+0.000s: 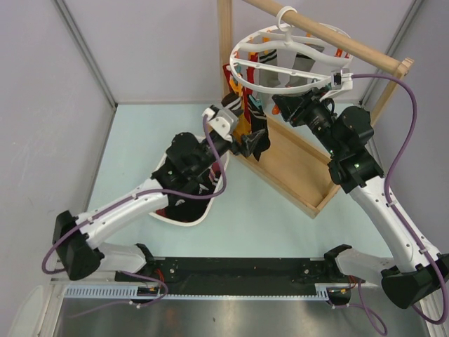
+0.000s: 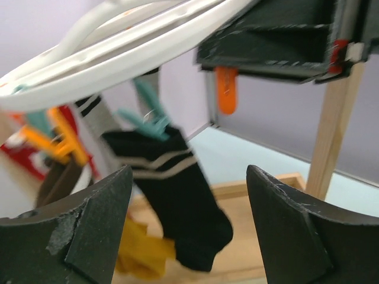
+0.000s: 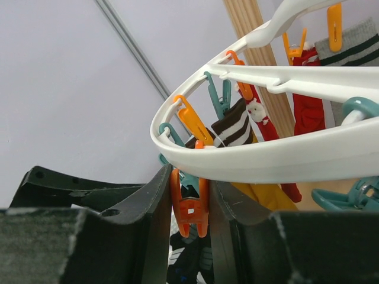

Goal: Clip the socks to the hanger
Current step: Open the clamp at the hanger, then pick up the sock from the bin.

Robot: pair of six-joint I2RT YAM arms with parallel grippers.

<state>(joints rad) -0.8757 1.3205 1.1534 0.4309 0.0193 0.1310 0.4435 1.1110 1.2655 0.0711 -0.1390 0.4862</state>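
1. Top external view: the hanger is hung by its hook from the wooden rail over the far right part of the surface. Its white ring is tilted.
2. The socks are clipped below the ring's left side. In the right wrist view, a brown sock with white stripes, a red sock printed with a small Santa figure, a yellow sock and a grey sock with dark bands can be made out.
3. In the left wrist view, a black sock with pale stripes is held at its cuff by a teal clip.
4. The right pincer is pressed onto an orange clip that hangs just under the ring's near rim. The clip is squeezed between both fingers.
5. The right arm is raised from its base at the near right edge and leaned toward the far left. It is bent at the elbow, with the wrist pointed left beneath the ring.
6. The left pincer is spread wide, with nothing between its fingers. It is aimed at the black striped sock, which hangs beyond it.
7. The left arm is stretched diagonally from the near left base. Its forearm is held over a white tub of dark fabric, and its wrist is near the hanger's left side.
8. A wooden frame is set on the surface below the rail.
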